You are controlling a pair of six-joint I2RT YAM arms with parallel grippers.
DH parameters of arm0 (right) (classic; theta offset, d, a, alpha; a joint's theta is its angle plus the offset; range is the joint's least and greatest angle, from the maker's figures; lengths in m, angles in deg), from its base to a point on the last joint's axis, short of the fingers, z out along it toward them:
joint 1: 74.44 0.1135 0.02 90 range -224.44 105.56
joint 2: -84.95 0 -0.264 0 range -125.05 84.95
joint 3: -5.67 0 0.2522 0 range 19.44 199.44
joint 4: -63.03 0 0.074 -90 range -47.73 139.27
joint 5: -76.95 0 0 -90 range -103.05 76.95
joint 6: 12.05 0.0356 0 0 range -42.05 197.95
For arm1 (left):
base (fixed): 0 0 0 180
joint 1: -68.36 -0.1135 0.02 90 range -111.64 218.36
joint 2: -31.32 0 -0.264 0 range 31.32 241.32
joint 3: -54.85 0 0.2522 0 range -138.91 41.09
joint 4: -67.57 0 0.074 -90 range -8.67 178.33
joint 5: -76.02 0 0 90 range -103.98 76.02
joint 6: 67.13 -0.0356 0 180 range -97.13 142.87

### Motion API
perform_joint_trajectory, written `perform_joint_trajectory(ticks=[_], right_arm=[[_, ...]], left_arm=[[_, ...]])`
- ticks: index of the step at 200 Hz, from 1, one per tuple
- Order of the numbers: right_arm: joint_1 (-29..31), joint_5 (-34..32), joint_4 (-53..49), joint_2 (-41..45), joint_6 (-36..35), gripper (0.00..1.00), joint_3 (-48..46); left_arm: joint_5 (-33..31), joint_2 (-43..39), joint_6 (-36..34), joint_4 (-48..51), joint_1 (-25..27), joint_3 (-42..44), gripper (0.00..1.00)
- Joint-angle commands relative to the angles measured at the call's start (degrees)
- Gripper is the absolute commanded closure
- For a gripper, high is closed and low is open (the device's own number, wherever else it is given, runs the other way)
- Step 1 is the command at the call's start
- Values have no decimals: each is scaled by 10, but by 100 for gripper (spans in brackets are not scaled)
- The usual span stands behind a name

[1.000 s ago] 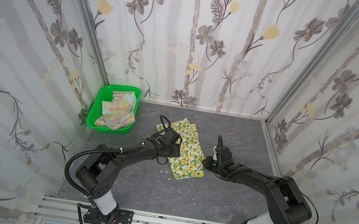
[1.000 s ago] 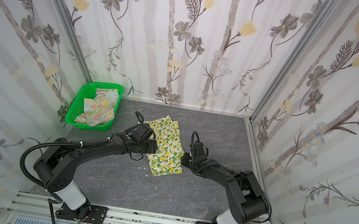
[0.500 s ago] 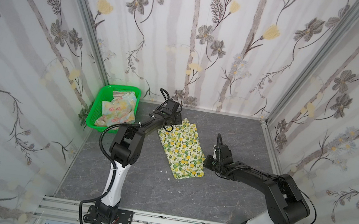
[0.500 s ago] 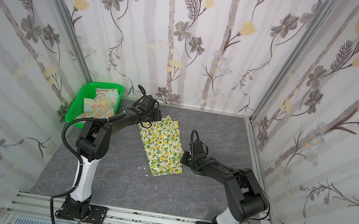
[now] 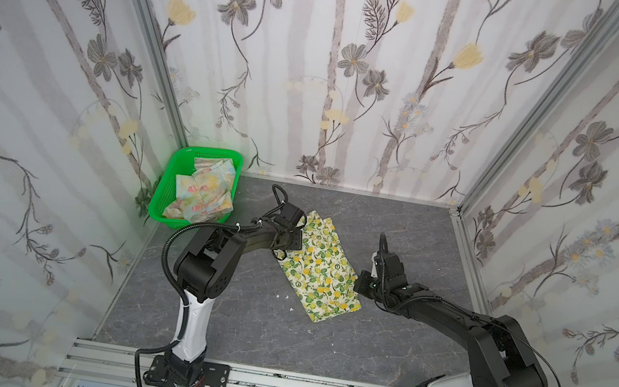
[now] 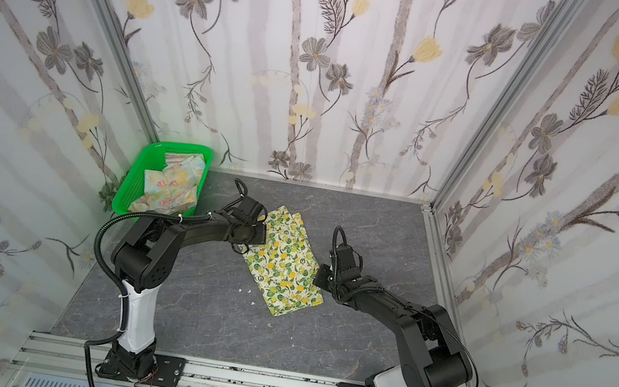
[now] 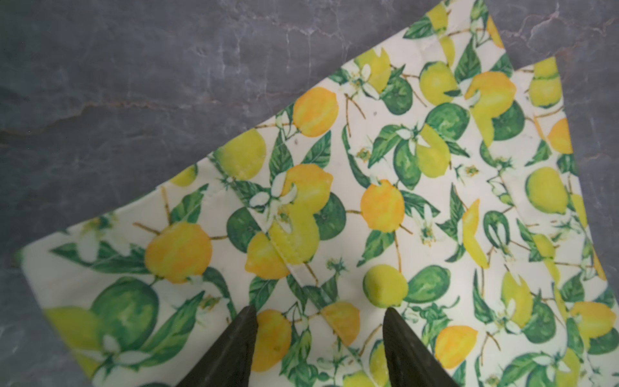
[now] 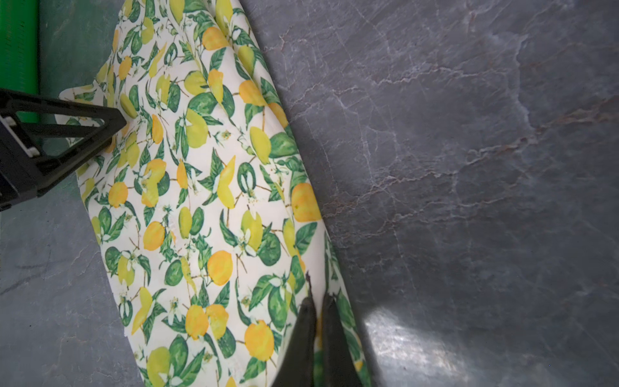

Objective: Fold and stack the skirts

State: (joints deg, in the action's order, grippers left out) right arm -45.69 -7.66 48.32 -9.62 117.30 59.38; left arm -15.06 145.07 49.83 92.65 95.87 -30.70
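Note:
The cream lemon-print skirt (image 5: pixel 323 266) (image 6: pixel 287 269) lies folded in a long strip on the grey table, in both top views. My left gripper (image 5: pixel 282 253) (image 7: pixel 320 313) stands open over its left edge, near the far end, with cloth under its fingers but none pinched. My right gripper (image 5: pixel 359 287) (image 8: pixel 318 301) is shut on the skirt's right edge (image 8: pixel 330 268), and a bit of print shows between its fingers. The pastel flowered skirt (image 5: pixel 202 196) (image 6: pixel 171 189) lies crumpled in the basket.
The green perforated basket (image 5: pixel 167 184) (image 6: pixel 132 177) stands at the back left corner, against the wall. Small white specks (image 5: pixel 285 295) lie on the table (image 5: pixel 399 225) left of the lemon skirt. Walls close in three sides.
My right gripper has shut on the lemon skirt's right edge. The left arm swung out to the skirt's far end and has come back to its left edge. The skirt has shifted a little toward the front.

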Motion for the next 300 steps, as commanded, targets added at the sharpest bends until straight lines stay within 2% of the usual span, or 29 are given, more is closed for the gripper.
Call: perform_joint_trajectory(ticks=[1, 38, 64, 84, 102, 142, 176, 208, 249, 300], right_arm=[[-1, -17, -13, 12, -12, 100, 2], [-2, -33, -34, 27, -25, 100, -6], [-2, -29, -37, 55, -28, 100, -9], [-2, -27, -40, 58, -29, 100, -7], [-2, -26, -40, 56, -30, 100, -3], [-2, -20, -36, 48, -26, 100, 5], [-2, -19, -35, 44, -25, 100, 8], [-2, -17, -34, 36, -28, 100, 9], [-2, -9, -27, 35, -26, 100, 8], [-2, -11, -27, 36, -26, 100, 1]], left_arm=[[-1, -33, 38, 28, 22, 46, 38], [27, -121, 82, 29, 50, 121, 39], [13, -156, 45, 31, 31, 92, 39], [16, -120, 6, 31, 7, 14, 38], [15, -53, -29, 33, -9, -72, 38], [42, 75, -51, 33, -40, -194, 37], [38, 107, -59, 33, -47, -217, 39], [60, 122, -59, 33, -46, -227, 49], [61, 135, -58, 33, -46, -225, 55], [65, 152, -58, 33, -45, -245, 70]])
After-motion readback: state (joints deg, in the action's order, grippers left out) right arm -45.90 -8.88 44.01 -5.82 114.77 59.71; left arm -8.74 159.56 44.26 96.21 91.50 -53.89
